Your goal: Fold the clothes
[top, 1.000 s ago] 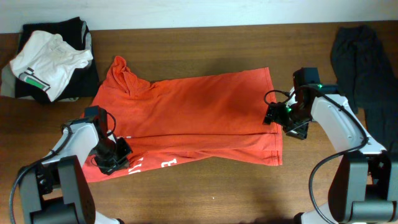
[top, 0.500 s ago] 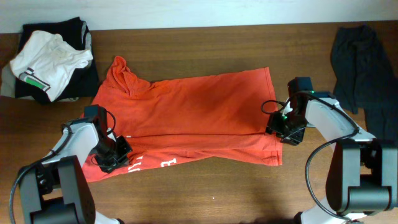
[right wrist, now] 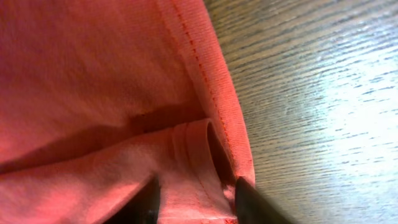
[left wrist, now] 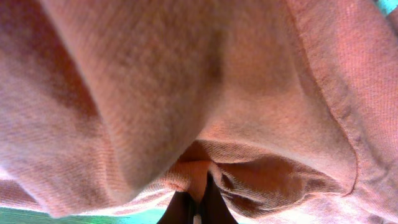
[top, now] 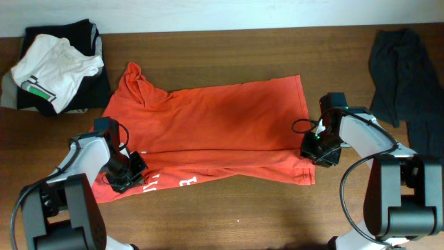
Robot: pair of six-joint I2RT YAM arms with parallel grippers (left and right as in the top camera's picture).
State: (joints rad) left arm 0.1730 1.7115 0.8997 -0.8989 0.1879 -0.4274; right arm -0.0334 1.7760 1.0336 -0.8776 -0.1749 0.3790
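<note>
The clothes, a red-orange T-shirt (top: 208,125), lie spread across the table with the lower part folded up and white lettering showing near the front edge. My left gripper (top: 126,175) is at the shirt's front left corner, shut on a pinch of the orange cloth (left wrist: 186,93); the left wrist view shows fabric bunched between the dark fingertips (left wrist: 198,200). My right gripper (top: 313,147) is at the shirt's right hem. Its jaws (right wrist: 196,199) stand apart astride a doubled fold of the hem (right wrist: 205,143), with one finger (right wrist: 256,206) at the cloth's edge.
A white shirt (top: 52,66) lies on a dark garment at the back left corner. A dark grey garment (top: 402,69) lies along the right side. Bare wooden table (top: 243,222) runs along the front and beside the hem (right wrist: 323,93).
My right gripper has slid a little toward the front along the shirt's right hem, and its jaws have narrowed around the fold. The left arm has not moved.
</note>
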